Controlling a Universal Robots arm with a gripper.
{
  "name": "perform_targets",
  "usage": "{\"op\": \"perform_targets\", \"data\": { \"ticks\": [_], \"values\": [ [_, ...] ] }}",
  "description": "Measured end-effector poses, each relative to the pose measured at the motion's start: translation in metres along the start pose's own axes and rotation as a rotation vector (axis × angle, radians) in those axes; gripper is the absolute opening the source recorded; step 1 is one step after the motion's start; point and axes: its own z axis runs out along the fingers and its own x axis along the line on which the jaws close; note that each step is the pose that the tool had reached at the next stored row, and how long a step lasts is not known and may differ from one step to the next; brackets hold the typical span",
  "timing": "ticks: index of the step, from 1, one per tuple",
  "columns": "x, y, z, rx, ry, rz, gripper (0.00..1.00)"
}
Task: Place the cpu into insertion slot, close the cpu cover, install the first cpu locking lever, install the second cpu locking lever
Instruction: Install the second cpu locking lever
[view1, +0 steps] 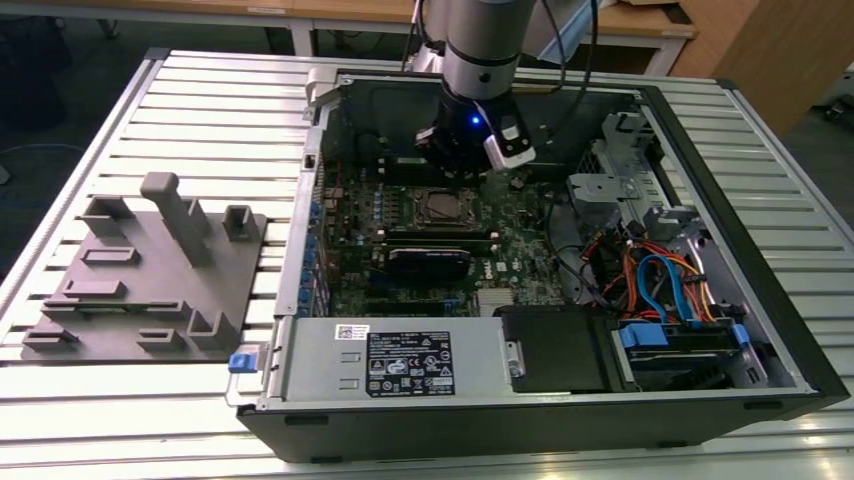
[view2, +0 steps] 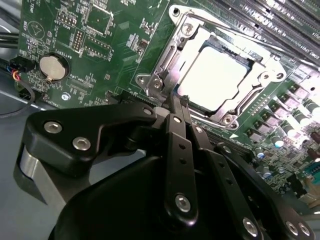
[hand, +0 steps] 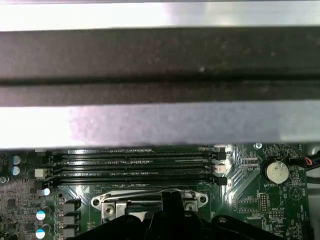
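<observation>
Open computer case (view1: 747, 330) on slatted table (view1: 200, 90); arm down inside, above motherboard (view2: 100, 55).

Gripper (view2: 172, 102): fingers pressed together, tips at edge of cpu cover (view2: 165, 60), nothing clearly held.

Cpu cover lies flat over insertion slot (view1: 437, 205); cpu (view2: 215, 75) seated, bright top showing through window.

Judgement: cpu light, rigid, fragile underneath, best held by edges. Cover thin, stiff, springy.

Board print, case label too small to read.

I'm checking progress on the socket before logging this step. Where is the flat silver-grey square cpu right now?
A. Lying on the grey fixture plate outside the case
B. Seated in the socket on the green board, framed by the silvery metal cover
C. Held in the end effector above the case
B: in the second wrist view the flat silver-grey square cpu sits in the socket, with the silvery metal cover closed around it.
</observation>
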Motion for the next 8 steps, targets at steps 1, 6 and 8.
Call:
{"op": "perform_targets", "data": {
  "ticks": [1,6,8],
  "values": [
    [0.0000,0.0000,-0.0003,0.0003,0.0001,0.000,0.11],
    [-0.0001,0.0008,-0.0094,0.0005,0.0000,0.000,0.11],
    [-0.0001,0.0012,-0.0138,0.0006,0.0000,0.000,0.11]
  ]
}}
